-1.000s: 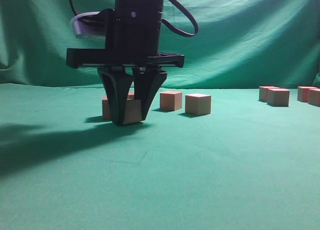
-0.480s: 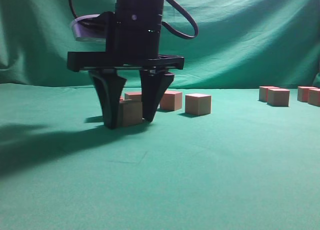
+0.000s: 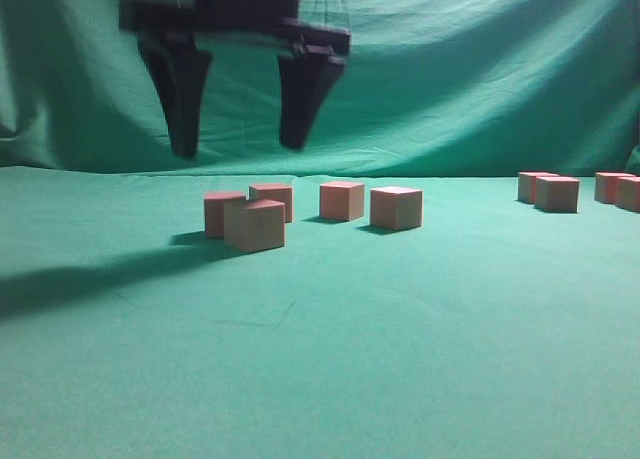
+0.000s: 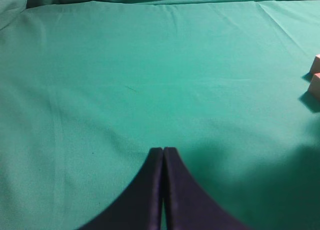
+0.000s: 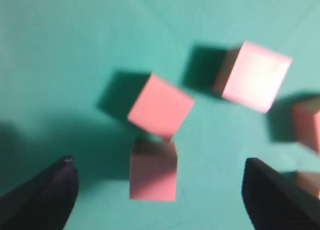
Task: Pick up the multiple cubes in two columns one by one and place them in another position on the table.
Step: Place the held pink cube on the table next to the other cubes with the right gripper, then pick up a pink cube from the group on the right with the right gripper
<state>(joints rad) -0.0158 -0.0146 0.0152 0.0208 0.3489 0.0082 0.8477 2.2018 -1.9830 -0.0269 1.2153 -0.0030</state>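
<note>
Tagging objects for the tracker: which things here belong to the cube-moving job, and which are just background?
Job:
- placed cubes, five on the left
- remaining cubes, far right
- table
- right gripper, open above the placed group

Not part of it:
- left gripper, shut, idle
- green backdrop

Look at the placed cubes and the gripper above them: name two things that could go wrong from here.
1. The newest cube sits crooked, nearly touching the cube behind it; setting another cube beside them could knock both.
2. The open right gripper hangs directly above the cluster; a careless sideways move at low height might clip the nearby cubes.
</note>
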